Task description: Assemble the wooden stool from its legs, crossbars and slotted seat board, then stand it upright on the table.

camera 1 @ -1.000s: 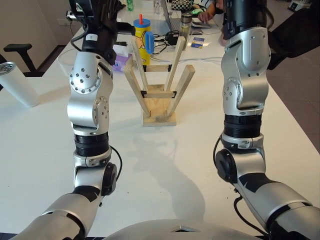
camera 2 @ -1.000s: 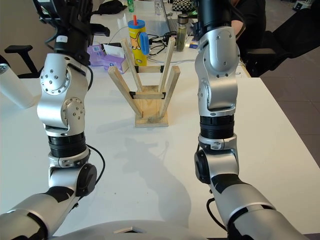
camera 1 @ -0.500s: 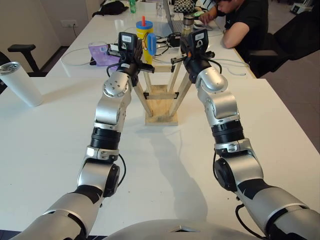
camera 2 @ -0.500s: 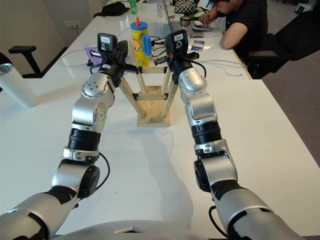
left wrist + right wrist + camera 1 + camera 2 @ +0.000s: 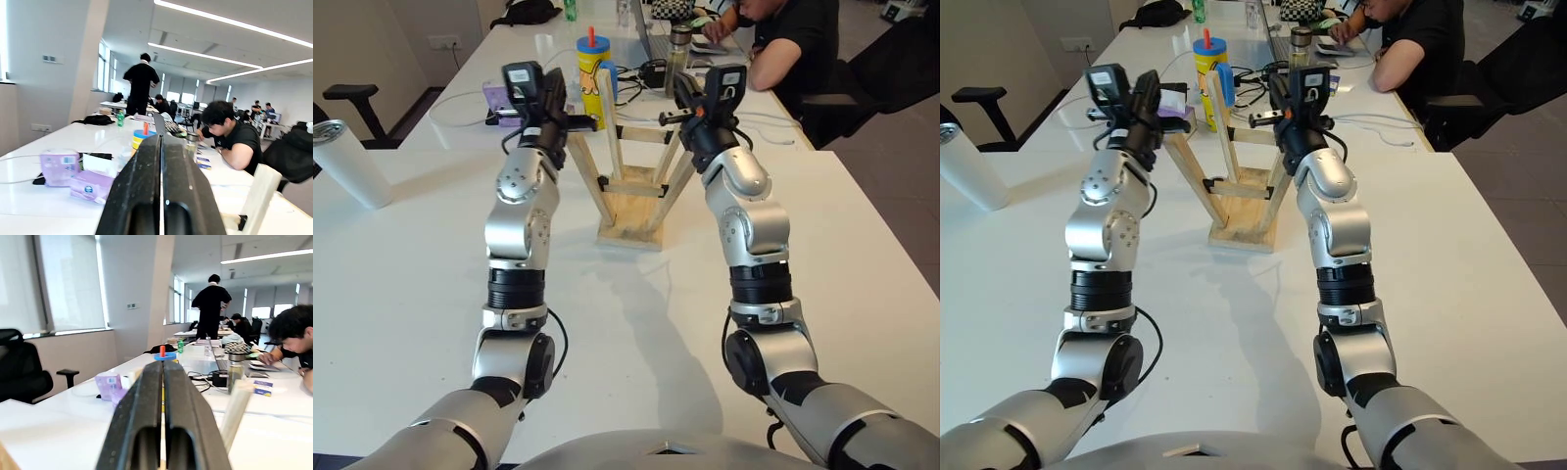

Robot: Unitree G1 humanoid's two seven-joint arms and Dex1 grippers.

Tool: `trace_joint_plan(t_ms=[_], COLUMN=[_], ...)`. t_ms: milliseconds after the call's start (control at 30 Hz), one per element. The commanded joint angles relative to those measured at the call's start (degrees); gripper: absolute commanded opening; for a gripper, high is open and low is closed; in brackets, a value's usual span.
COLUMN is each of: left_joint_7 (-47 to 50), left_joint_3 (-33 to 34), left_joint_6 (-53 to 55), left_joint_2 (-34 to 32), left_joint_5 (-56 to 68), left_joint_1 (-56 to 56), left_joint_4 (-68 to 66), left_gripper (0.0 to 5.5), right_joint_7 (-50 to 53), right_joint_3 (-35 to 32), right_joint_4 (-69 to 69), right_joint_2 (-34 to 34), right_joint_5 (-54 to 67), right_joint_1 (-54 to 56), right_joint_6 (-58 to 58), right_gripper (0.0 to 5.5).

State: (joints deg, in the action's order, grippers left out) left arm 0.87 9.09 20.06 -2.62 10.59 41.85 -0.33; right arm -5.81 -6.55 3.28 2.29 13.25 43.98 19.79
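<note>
The stool (image 5: pixel 1234 186) looks fully put together and sits upside down near the middle of the white table (image 5: pixel 411 255). Its slotted seat board (image 5: pixel 628 236) lies flat on the tabletop, and its pale wooden legs (image 5: pixel 610 122) splay upward, tied together by crossbars (image 5: pixel 646 135). I judge that assembly is done and the step in hand is turning the stool over onto its feet. My left gripper (image 5: pixel 161 139) is up beside the top of the leg on my left, and my right gripper (image 5: pixel 163 364) is beside the top of the leg on my right. On both, the fingers are pressed together with nothing between them, and I cannot tell whether either touches the wood. Next, I expect each gripper to part its fingers, take hold of a leg or crossbar, then lift and flip the stool, keeping both sides level so the joints do not pull apart.
</note>
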Motion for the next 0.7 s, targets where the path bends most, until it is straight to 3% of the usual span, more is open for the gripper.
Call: trace_joint_plan(t_ms=[33,100,267,367,433,533,600,700], left_joint_7=[0.92,1.63,2.75,0.88,-0.05,-0.69,-0.79,-0.81], left_joint_3=[2.16,3.56,4.84,3.04,1.44,0.04,0.10,0.13], left_joint_6=[2.45,4.64,9.76,11.76,12.70,12.77,12.78,13.51], left_joint_2=[-2.41,-3.32,-6.95,-9.50,-10.34,-10.44,-10.17,-10.25], left_joint_5=[-0.01,0.04,-1.62,-3.39,-4.50,-5.40,-5.27,-5.23], left_joint_1=[-1.20,-2.86,-5.77,-9.04,-11.47,-13.40,-14.30,-14.87], left_joint_4=[-0.68,-2.33,-5.23,-5.19,-4.22,-5.32,-5.79,-6.26], left_gripper=[0.02,0.02,0.02,0.02,0.02,0.02,0.02,0.02], right_joint_7=[2.77,3.20,-0.40,-5.76,-13.30,-24.52,-33.11,-46.78], right_joint_3=[-4.02,-3.43,7.23,10.01,16.32,19.91,20.23,25.13], right_joint_4=[-6.14,-1.70,19.96,29.75,33.46,31.40,25.61,10.14], right_joint_2=[0.89,5.02,16.25,17.63,17.42,14.29,10.93,11.12], right_joint_5=[3.49,-0.57,-16.17,-18.05,-20.86,-16.94,-9.38,0.63], right_joint_1=[7.59,8.40,3.37,2.30,-0.54,-5.70,-9.33,-15.90], right_joint_6=[0.55,0.38,-5.58,-12.30,-22.06,-30.31,-28.61,-17.13], right_gripper=[0.00,0.00,0.00,0.00,0.00,0.00,0.00,0.00])
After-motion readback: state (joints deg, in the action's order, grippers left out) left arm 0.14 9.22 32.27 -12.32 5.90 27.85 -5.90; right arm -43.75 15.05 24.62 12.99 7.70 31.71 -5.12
